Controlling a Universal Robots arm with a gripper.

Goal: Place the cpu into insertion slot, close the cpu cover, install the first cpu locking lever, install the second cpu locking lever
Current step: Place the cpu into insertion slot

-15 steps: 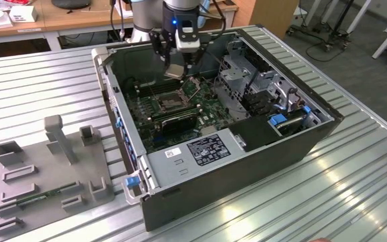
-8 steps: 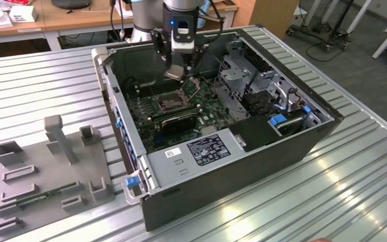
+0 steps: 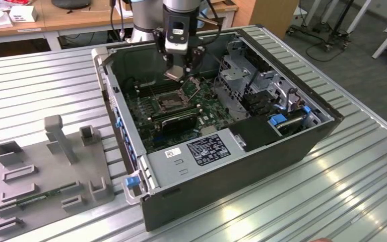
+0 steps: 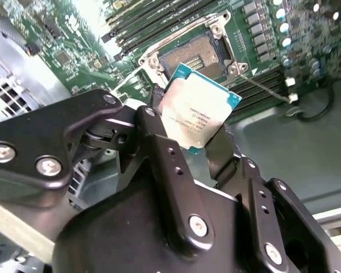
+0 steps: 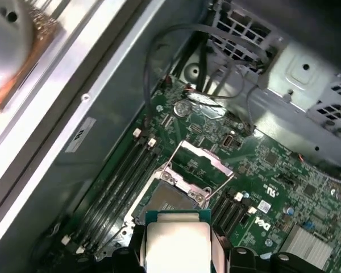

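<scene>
My gripper hangs inside the open computer case, shut on the cpu, a small square chip with a silvery top. In both wrist views the cpu sits clamped between the black fingers, tilted and held in the air. The insertion slot lies a short way below it, a bare dark socket in a silver frame on the green board. Beside the socket the cpu cover stands swung up, with a thin wire lever raised next to it.
Long black memory slots flank the socket. A dark memory module stands just in front of it, and a metal drive cage rises toward the exterior view's right. The case wall is close. A grey fixture sits outside on the slatted table.
</scene>
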